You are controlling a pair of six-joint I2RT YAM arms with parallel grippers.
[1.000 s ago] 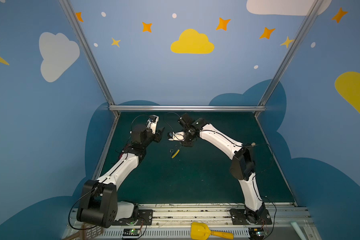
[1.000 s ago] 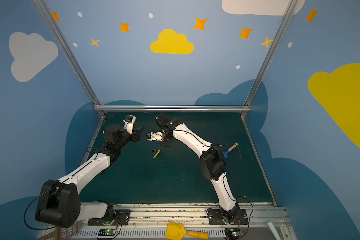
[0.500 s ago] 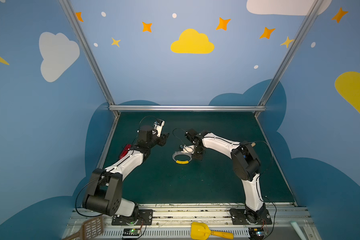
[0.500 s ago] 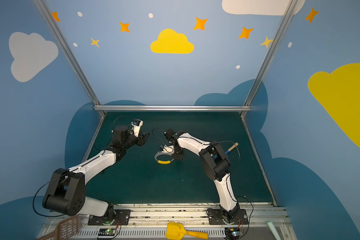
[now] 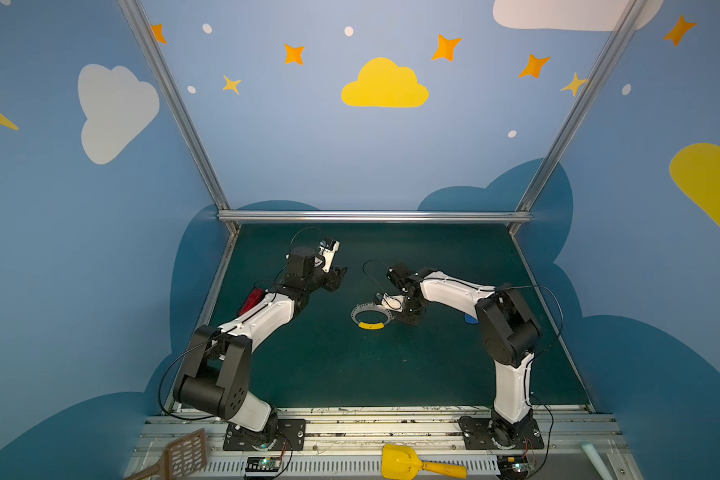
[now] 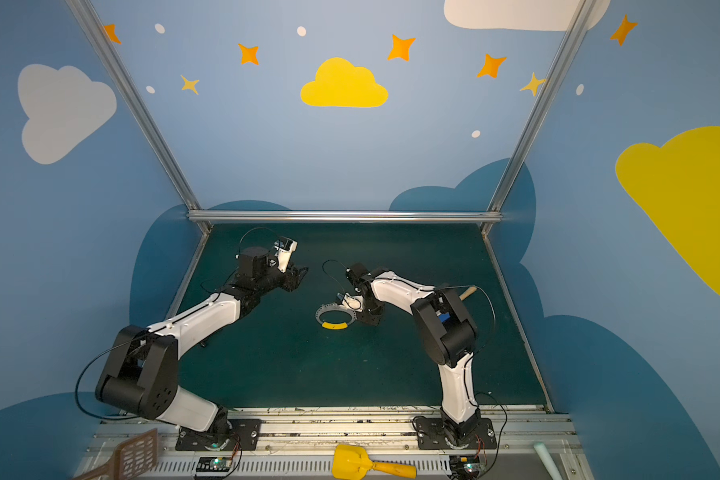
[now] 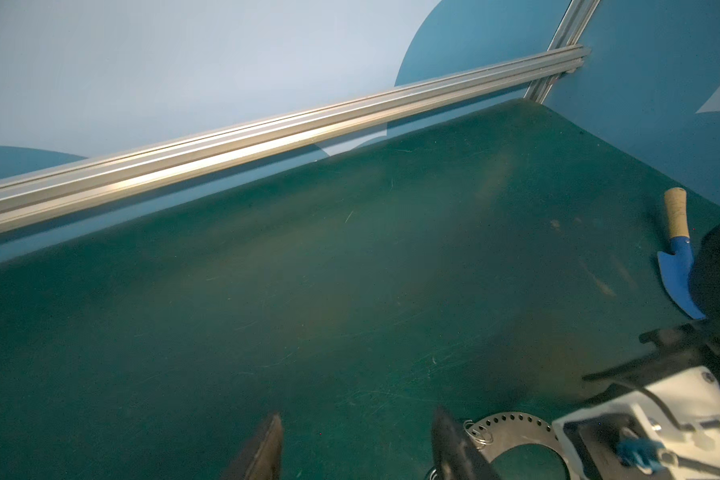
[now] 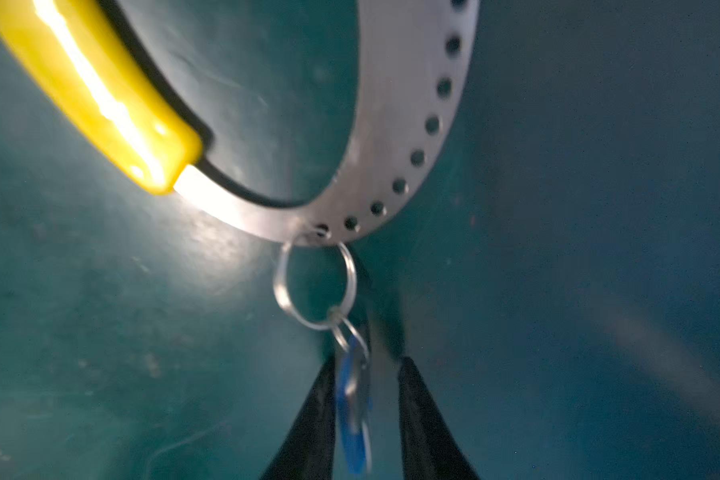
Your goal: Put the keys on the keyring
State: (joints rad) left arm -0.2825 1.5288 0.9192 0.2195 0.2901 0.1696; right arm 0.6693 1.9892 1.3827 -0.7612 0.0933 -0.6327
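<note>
Across the whole floor of the cell lies a dark green mat.

1. The left arm reaches toward the far middle. The left gripper hangs above the mat, left of the hoop. Its jaws are parted and nothing sits between them.
2. The right arm reaches in from the right and bends down to the mat.
3. A blue toy shovel with a wooden handle lies at the right side, partly behind the right arm.
4. The keyring lies flat near the middle of the mat. Its yellow sleeve covers the near arc, and small holes run along the grey rim.
5. The right gripper is down at the hoop's right side. Its jaws stand apart.
6. A thin wire ring passes through a rim hole beside the sleeve's end.
7. The keys hang from that wire ring by a smaller ring. The blue tag stands edge-on between the parted jaws, with a clear gap to one finger. Its long axis runs along the fingers and one end points at the hoop's rim. The picture is blurred here, and the metal key cannot be made out.
</note>
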